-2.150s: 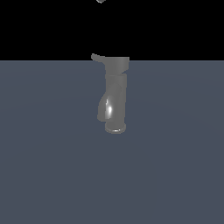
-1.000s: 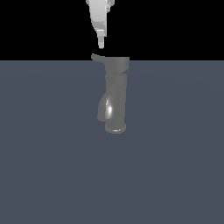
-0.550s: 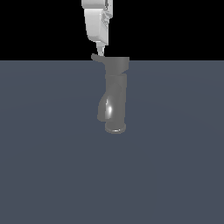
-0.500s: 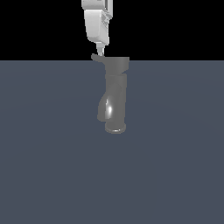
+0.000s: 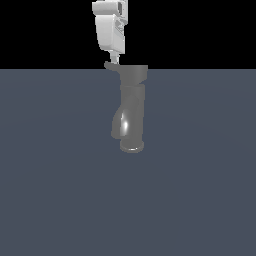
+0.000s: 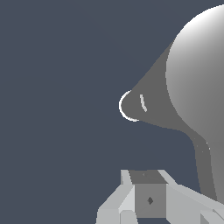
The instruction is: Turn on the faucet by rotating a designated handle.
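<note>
Faucet handle sits just under the gripper; jaw width cannot be told.

The faucet is dull grey, with a shiny bright streak low on its spout. Its handle is the same grey. The gripper is white and pale grey. The floor is plain dark blue-grey, and the far background is black.

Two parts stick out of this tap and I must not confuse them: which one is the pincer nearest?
The handle, the thin lever off the faucet's top cap; the pincer hangs just above it. The thicker spout curves down lower.
</note>
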`<state>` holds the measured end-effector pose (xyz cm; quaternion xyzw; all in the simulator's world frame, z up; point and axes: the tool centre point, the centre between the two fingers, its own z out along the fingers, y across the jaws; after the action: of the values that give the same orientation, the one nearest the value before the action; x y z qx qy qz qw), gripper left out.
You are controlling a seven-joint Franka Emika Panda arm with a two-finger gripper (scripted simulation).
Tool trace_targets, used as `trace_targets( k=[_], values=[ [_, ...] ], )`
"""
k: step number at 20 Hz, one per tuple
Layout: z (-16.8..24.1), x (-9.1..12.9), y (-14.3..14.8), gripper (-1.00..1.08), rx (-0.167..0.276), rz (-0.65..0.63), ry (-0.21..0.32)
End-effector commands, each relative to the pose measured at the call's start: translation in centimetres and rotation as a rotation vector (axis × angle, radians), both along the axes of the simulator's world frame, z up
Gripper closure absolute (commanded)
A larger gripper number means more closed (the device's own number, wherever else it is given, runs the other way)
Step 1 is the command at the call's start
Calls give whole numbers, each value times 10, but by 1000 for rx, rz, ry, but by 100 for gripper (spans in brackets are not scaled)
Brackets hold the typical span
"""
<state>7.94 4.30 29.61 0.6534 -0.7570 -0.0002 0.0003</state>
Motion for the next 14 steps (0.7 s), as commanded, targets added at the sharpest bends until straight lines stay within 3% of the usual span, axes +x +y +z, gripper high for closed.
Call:
trace_targets(
  k=[1, 14],
  values=[
    [0, -4, 2, 108, 0, 0, 0],
    [0, -41, 19, 108, 0, 0, 0]
  ],
)
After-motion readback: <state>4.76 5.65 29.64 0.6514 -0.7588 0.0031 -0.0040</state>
